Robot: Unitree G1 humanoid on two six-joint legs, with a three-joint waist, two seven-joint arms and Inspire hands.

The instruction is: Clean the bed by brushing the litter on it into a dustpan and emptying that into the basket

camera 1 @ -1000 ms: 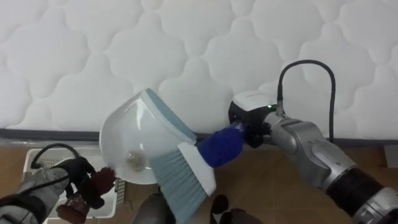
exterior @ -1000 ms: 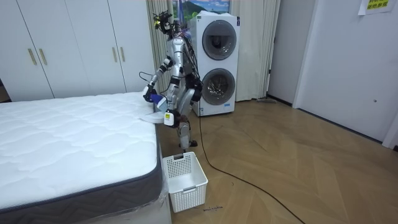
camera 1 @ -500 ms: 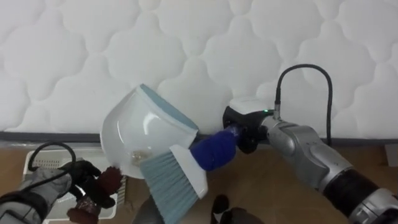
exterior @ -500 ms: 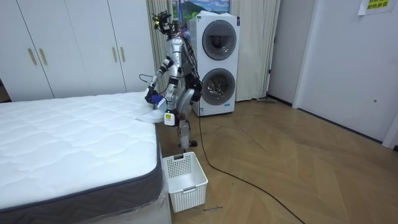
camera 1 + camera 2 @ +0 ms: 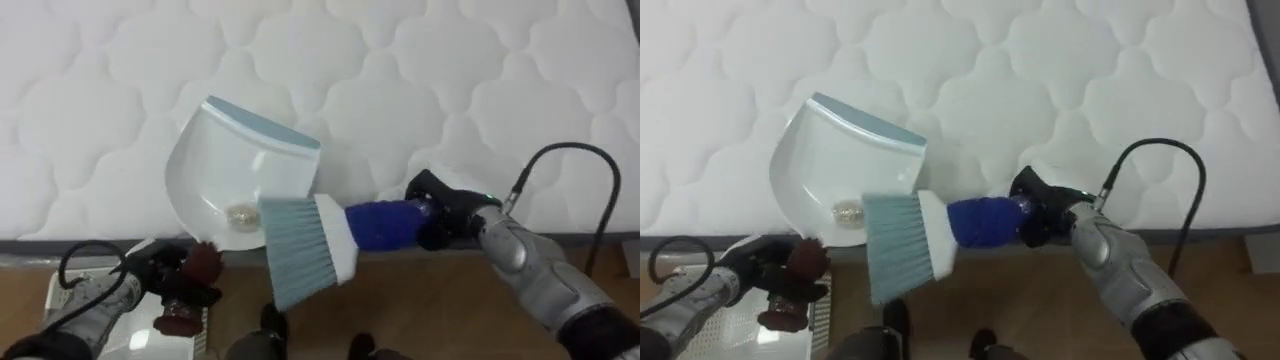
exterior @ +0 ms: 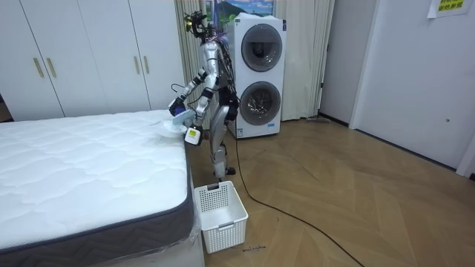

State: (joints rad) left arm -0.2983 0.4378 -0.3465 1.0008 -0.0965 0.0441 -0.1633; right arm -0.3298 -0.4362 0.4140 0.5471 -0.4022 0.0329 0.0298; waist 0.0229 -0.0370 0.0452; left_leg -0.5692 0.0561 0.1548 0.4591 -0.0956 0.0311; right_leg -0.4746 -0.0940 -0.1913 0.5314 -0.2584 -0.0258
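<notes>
floor: wood planks (image 6: 356, 200) all through the room

bed: big white quilted mattress (image 5: 450, 80) with a dark grey band along its edge, taking up the room view's left

wardrobe: white doors (image 6: 74, 59) along the wall behind the bed

machines: two front-loading machines stacked in one tower (image 6: 260, 74), right behind the robot

robot: stands upright at the bed's far corner in the room view, between mattress and machines, both arms reaching over the mattress edge

basket: white slotted laundry basket (image 6: 236, 219) on the floor just beside the bed's side; it's also at the lower left of the eye views, under the left arm

dustpan: white pan with a pale blue lip (image 5: 235, 170), over the near edge of the mattress, lip pointing away from the robot. Honestly can't tell if it's resting on the bed or just held above it

brush: hand brush (image 5: 310, 240) with pale blue bristles, white collar and a blue handle. The head overlaps the pan's lower right corner, bristles pointing left, its lower part past the mattress edge, handle running off to the right along the edge

right hand: dark fingers wrapped tight around the end of the brush handle (image 5: 445, 215)

left hand: low on the left (image 5: 165, 280), fingers curled round a dark red handle at the dustpan's back end

the dirt: one small pale crumb (image 5: 240, 214) sitting inside the dustpan near its back wall, just left of the bristles
</notes>
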